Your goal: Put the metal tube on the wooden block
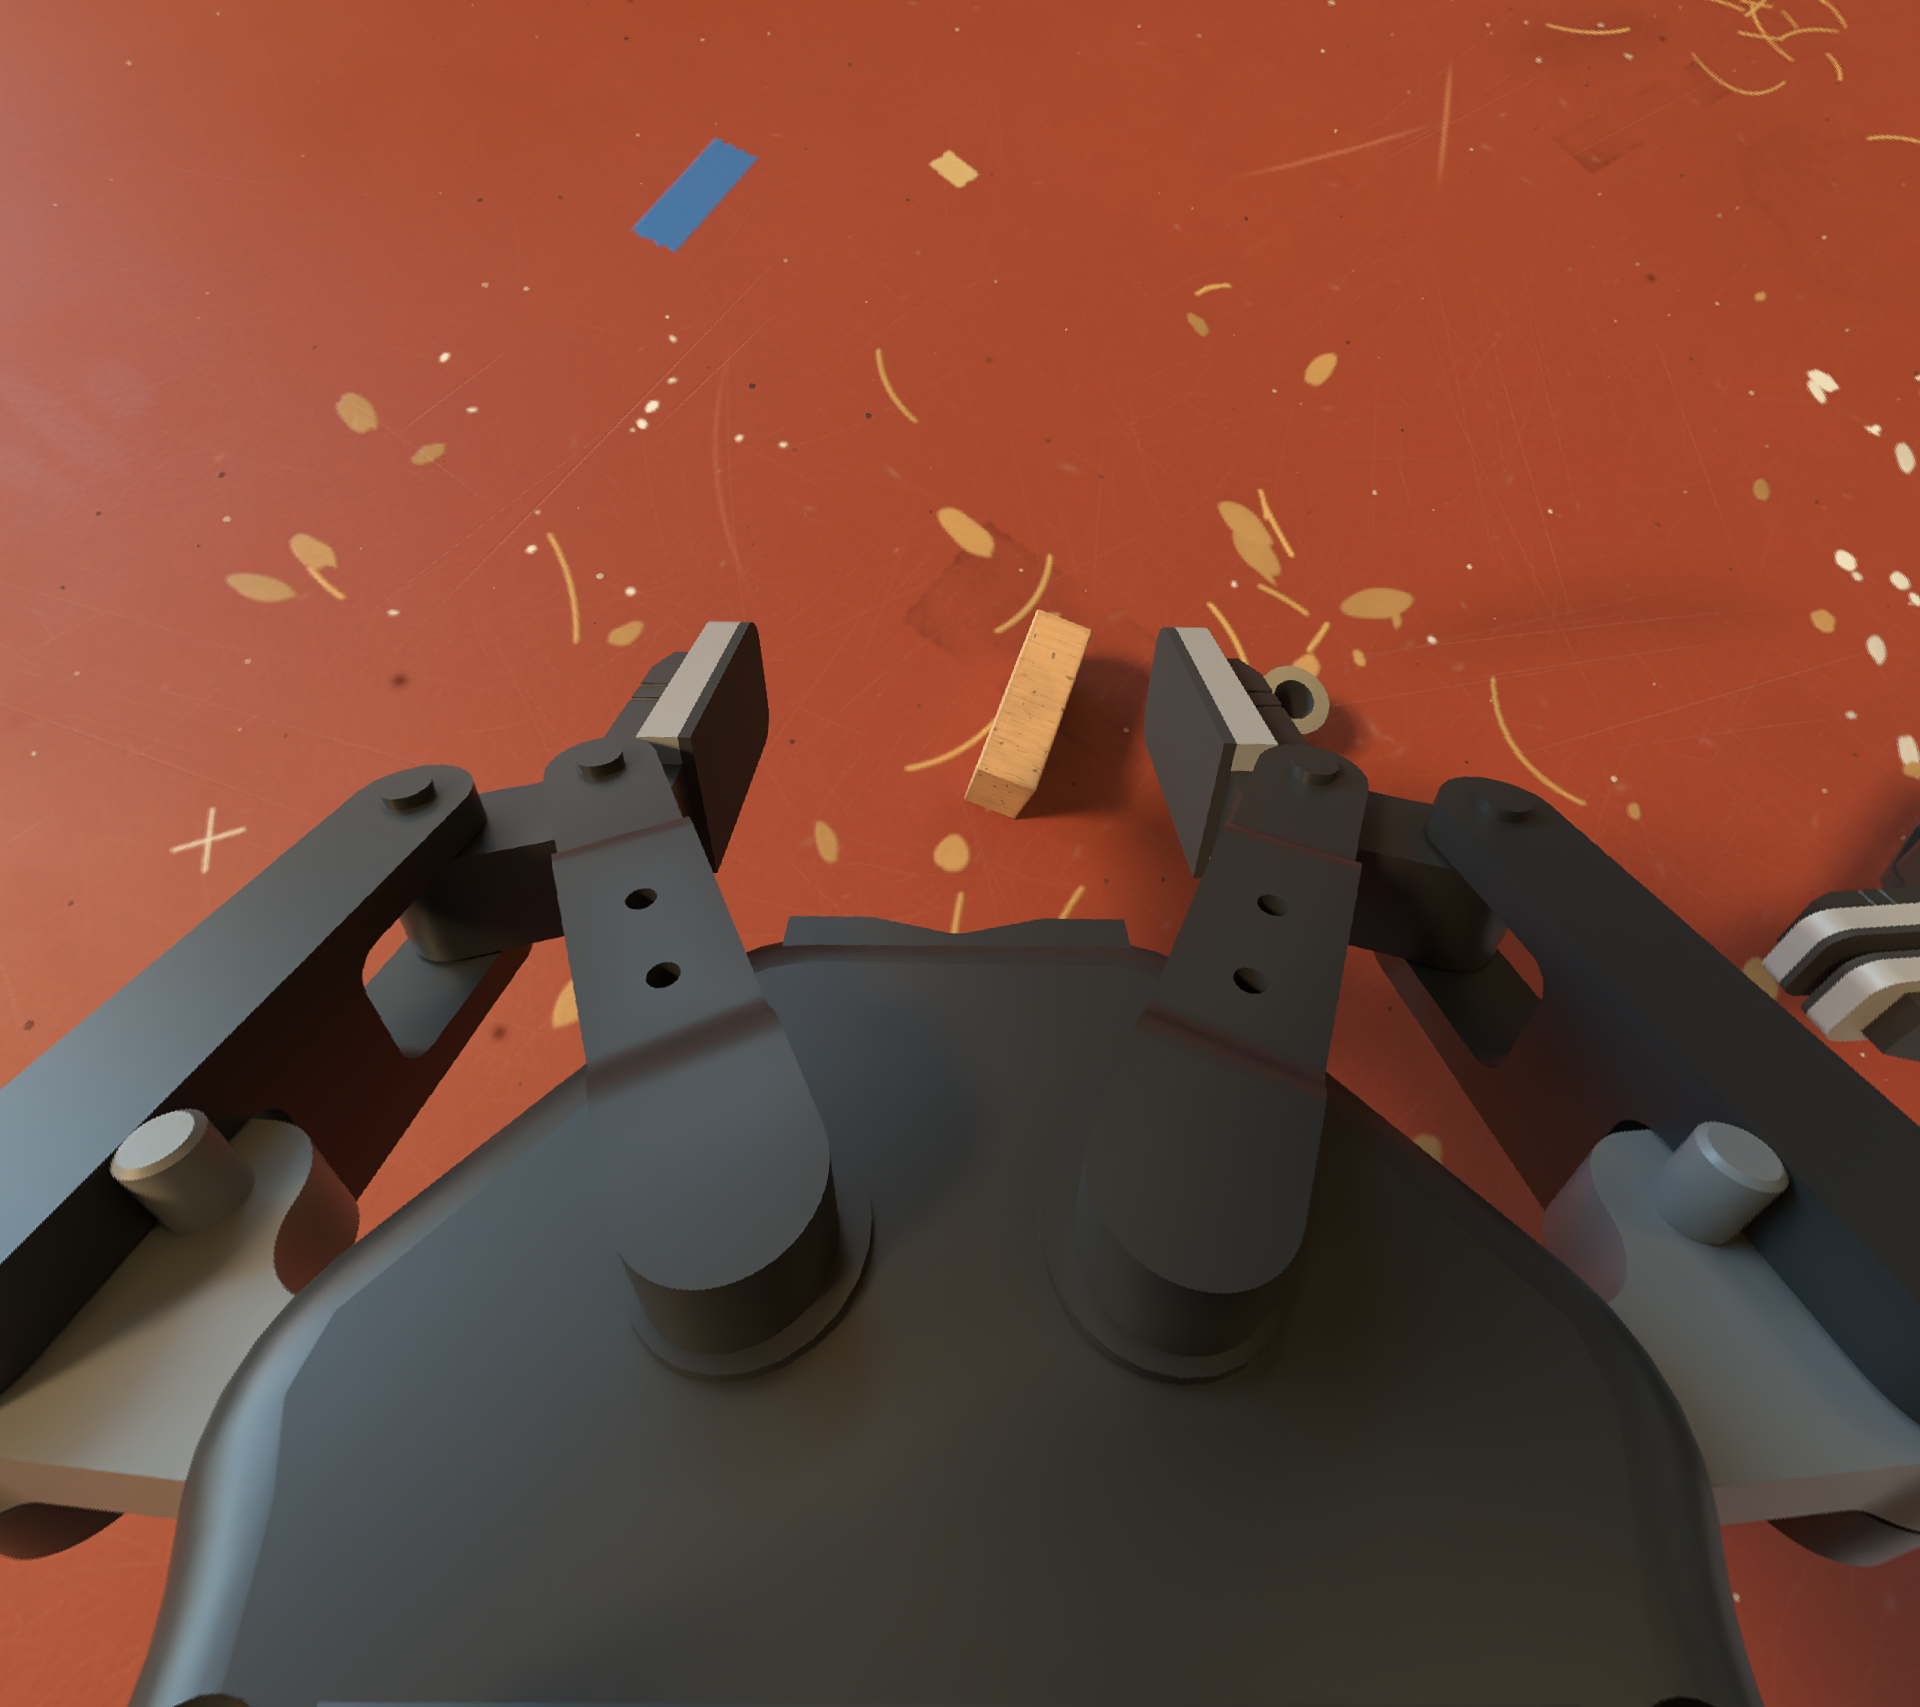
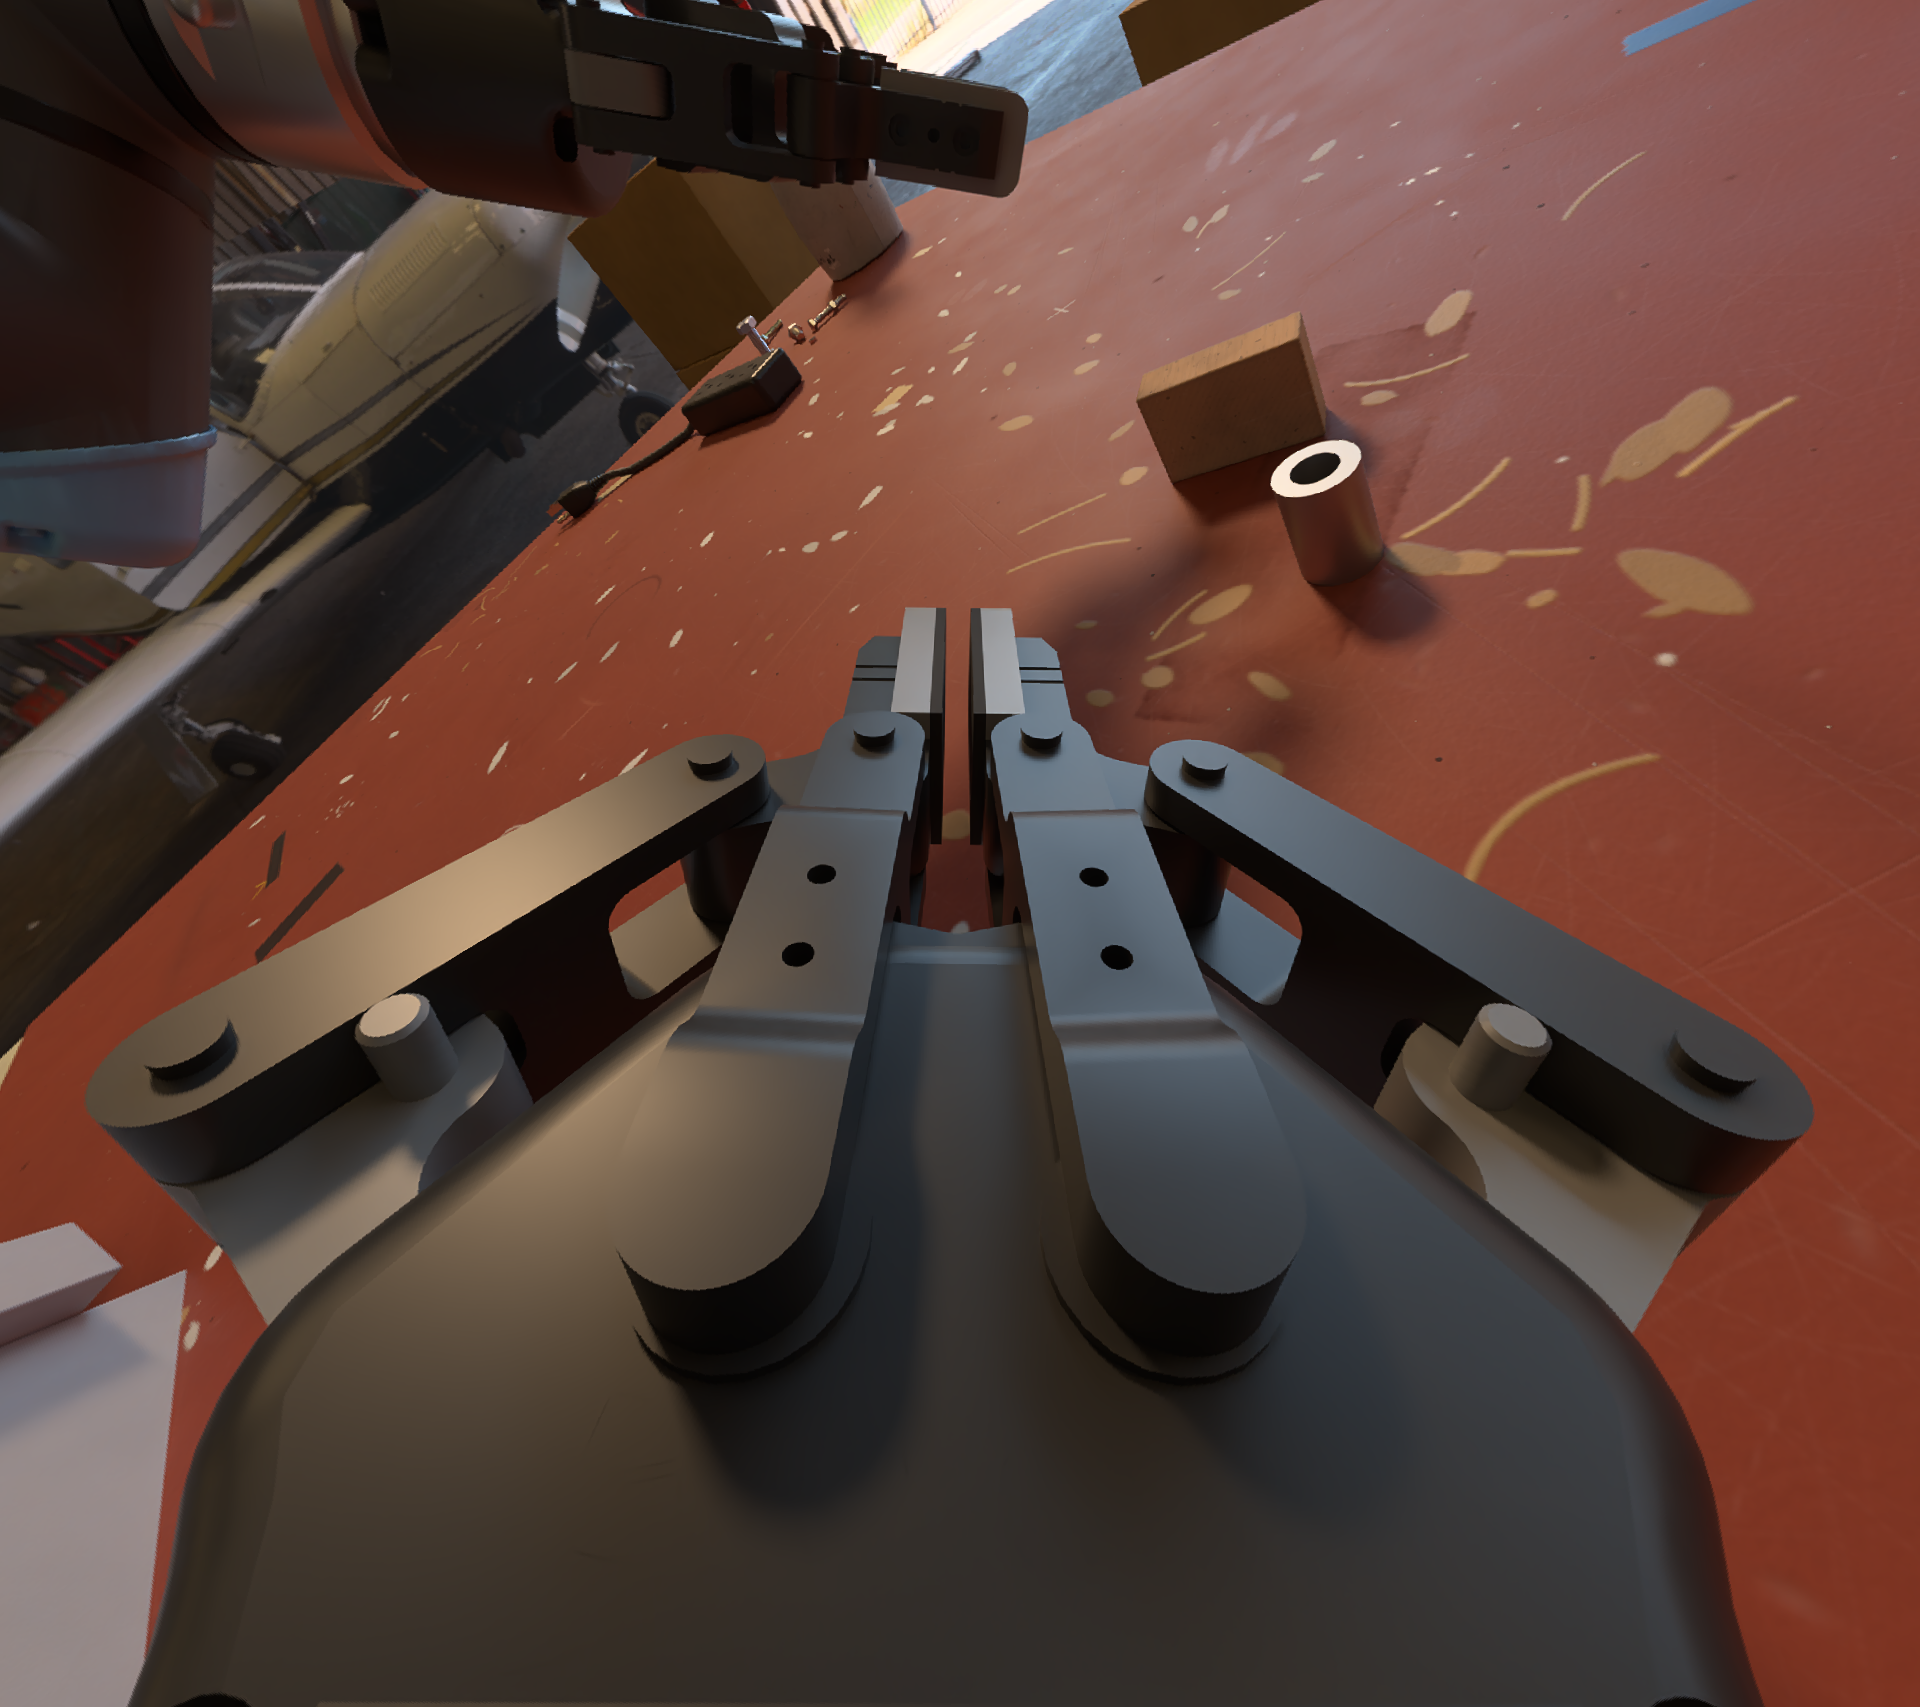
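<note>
Tube [image 2: 1328, 514] of metal is seen upright on the red table [image 2: 1558, 826], near the wooden block [image 2: 1231, 400], not touching. Left gripper [image 1: 956, 722] is spread wide, empty; right gripper [image 2: 958, 660] is closed on nothing.

The left claw [image 1: 956, 727] is matte charcoal metal: a rounded palm housing, two slotted outer links, finger bars with paired screw holes, pale grey pins and black pads backed by light grey plates. The right claw [image 2: 957, 660] matches it. Behind the far claw runs a silver-banded black wrist.
</note>
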Controlling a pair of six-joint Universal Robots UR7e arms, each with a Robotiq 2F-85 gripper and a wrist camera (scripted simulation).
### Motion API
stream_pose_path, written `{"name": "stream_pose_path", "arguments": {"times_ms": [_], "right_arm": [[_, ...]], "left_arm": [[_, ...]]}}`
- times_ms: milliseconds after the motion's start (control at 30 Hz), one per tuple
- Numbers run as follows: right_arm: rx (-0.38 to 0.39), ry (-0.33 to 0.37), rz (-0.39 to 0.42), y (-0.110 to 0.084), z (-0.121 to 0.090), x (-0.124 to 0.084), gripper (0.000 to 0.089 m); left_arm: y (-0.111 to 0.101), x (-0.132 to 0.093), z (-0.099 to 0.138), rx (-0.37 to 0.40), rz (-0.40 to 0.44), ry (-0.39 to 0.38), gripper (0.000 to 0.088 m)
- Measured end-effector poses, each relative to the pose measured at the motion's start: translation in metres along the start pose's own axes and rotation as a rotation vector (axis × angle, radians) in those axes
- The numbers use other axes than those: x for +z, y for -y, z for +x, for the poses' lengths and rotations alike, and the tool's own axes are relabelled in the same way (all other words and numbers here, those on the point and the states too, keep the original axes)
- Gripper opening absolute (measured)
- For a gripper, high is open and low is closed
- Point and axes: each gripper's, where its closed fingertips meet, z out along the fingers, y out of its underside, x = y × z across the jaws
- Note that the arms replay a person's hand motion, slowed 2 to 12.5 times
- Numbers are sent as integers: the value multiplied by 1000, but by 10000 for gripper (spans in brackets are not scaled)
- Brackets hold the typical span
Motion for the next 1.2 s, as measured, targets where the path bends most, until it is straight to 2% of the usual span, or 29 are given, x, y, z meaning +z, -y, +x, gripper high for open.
{"name": "stream_pose_path", "arguments": {"times_ms": [833,1033,1200], "right_arm": [[-1,-1,0,0,0,0,41],[2,-3,-12,-1,0,1,43],[4,-4,-21,-2,1,2,45]], "left_arm": [[4,-1,7,17,11,-17,649],[9,2,20,49,10,-62,648],[14,9,40,112,-28,-125,648]]}}
